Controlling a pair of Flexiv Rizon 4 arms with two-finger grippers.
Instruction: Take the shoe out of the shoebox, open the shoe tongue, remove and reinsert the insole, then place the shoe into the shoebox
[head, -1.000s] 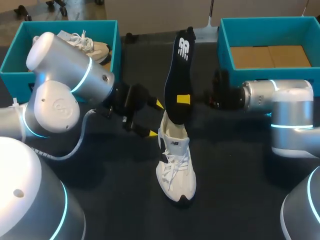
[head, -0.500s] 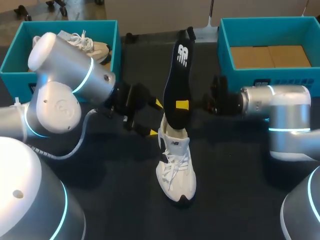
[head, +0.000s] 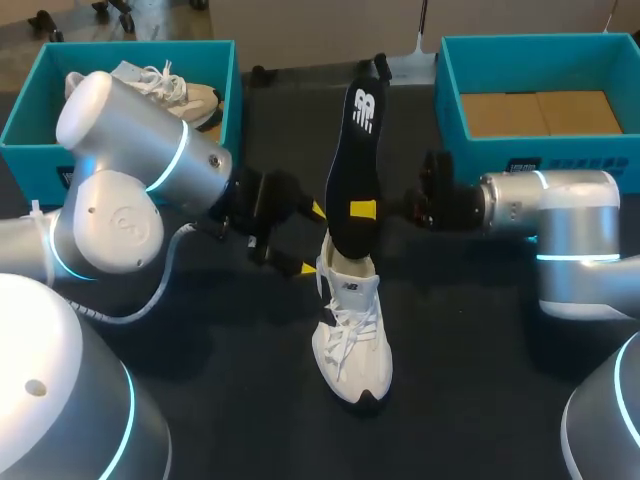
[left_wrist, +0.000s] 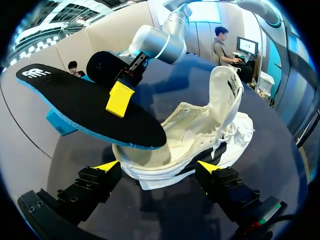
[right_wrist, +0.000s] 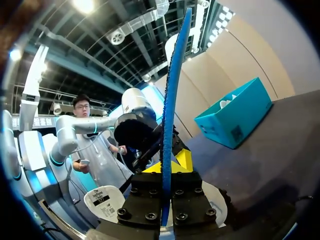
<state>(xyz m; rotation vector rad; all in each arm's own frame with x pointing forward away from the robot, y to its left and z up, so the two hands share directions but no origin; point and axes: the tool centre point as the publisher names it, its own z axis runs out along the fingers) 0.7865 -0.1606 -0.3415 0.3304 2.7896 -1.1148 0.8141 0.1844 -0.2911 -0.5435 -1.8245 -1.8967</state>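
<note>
A white shoe (head: 352, 330) lies on the dark table with its toe toward me and its tongue pulled up (left_wrist: 226, 87). A black insole with a blue edge (head: 358, 150) stands steeply over the shoe's heel opening, its lower end at the opening. My right gripper (head: 363, 209) is shut on the insole's lower part. In the right wrist view the insole (right_wrist: 172, 100) shows edge-on between the right gripper's fingers (right_wrist: 165, 170). My left gripper (left_wrist: 156, 167) is open, and the shoe's heel (left_wrist: 165, 165) lies just ahead between its fingers. In the head view the left gripper (head: 311, 238) is left of the heel.
A teal box (head: 130, 47) at the back left holds another pale shoe (head: 175, 88). A second teal box (head: 450, 90) at the back right shows a cardboard floor. Both arms close in on the shoe from either side.
My right arm has shifted slightly left and down, bringing the insole's lower end closer into the heel opening. The left arm and the shoe have hardly moved.
</note>
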